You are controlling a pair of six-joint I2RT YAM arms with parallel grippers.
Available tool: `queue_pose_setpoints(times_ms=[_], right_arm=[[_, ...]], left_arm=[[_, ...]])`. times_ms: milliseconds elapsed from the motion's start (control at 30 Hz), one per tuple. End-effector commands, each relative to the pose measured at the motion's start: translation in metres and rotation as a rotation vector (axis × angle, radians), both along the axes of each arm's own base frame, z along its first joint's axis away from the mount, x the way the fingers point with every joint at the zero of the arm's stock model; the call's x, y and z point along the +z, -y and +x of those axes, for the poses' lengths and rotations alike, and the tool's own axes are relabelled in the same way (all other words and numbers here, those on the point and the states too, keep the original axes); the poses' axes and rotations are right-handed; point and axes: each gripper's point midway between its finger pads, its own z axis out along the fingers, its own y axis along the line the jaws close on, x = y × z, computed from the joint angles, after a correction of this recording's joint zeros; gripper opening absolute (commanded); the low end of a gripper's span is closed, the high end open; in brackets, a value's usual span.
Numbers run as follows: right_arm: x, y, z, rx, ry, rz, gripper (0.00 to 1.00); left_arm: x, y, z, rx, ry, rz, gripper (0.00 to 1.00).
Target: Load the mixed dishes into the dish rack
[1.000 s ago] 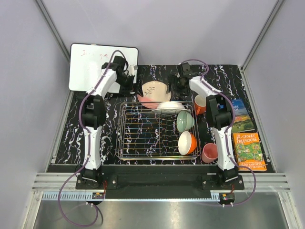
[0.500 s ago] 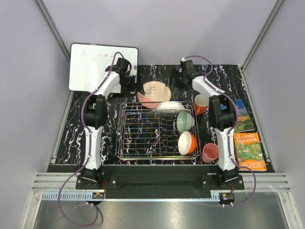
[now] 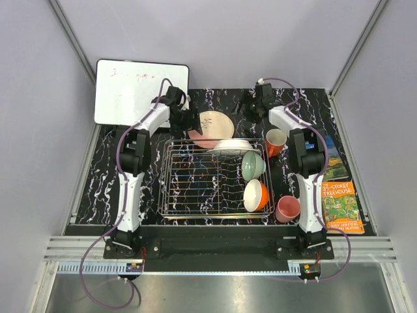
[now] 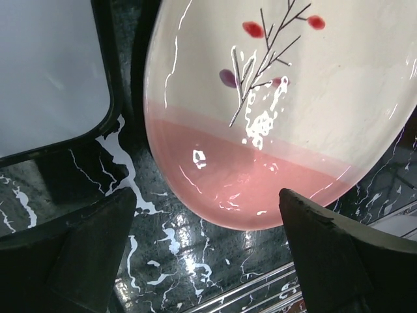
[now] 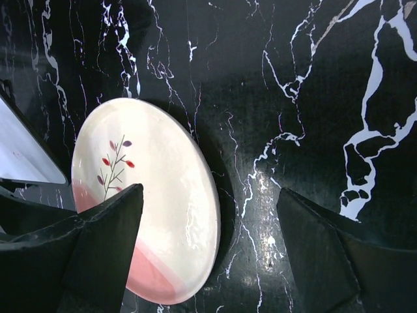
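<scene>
The silver wire dish rack (image 3: 189, 186) holds the white plate (image 3: 232, 146), the pale green bowl (image 3: 253, 165) and the orange bowl (image 3: 256, 195) at its right side. The pink-cream plate with leaf sprig (image 3: 212, 126) lies on the table behind the rack. It also shows in the left wrist view (image 4: 280, 111) and the right wrist view (image 5: 156, 215). My left gripper (image 3: 189, 119) (image 4: 208, 261) is open at the plate's left edge. My right gripper (image 3: 245, 109) (image 5: 208, 254) is open over its right edge. The orange mug (image 3: 275, 141) and pink cup (image 3: 287, 208) stand right of the rack.
A whiteboard (image 3: 140, 91) (image 4: 52, 72) lies at the back left, close to my left gripper. Two colourful books (image 3: 340, 202) lie at the right edge of the black marbled table (image 3: 98, 176). The rack's back wires (image 4: 260, 293) run just below the plate.
My left gripper has moved down at the plate's left edge. My right wrist has shifted a little right and back. The dishes have not moved.
</scene>
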Motion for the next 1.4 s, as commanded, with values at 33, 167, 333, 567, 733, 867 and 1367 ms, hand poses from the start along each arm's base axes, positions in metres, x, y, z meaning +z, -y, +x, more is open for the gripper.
queue_pose_setpoints(times_ms=[33, 167, 333, 567, 733, 867, 1367], right_arm=[[0.035, -0.010, 0.008, 0.016, 0.086, 0.065, 0.89], [0.030, -0.010, 0.007, 0.024, 0.085, 0.071, 0.89], [0.029, -0.010, 0.007, 0.034, 0.096, 0.083, 0.86], [0.024, -0.009, 0.007, 0.035, 0.086, 0.096, 0.85], [0.019, -0.012, 0.007, 0.052, 0.068, 0.123, 0.84], [0.015, -0.013, 0.007, 0.060, 0.048, 0.150, 0.84], [-0.003, -0.006, 0.008, 0.091, -0.017, 0.248, 0.85]], left_arm=[[-0.018, 0.009, 0.005, 0.000, 0.018, 0.015, 0.99], [-0.022, 0.011, 0.010, 0.000, 0.034, 0.020, 0.99], [-0.023, 0.011, 0.018, 0.018, 0.055, 0.021, 0.99], [-0.027, 0.011, 0.021, 0.018, 0.067, 0.002, 0.84], [-0.031, 0.008, 0.020, 0.016, 0.060, -0.041, 0.53], [-0.030, 0.005, 0.021, 0.009, 0.077, -0.032, 0.48], [-0.017, 0.006, 0.026, -0.037, 0.140, -0.026, 0.00]])
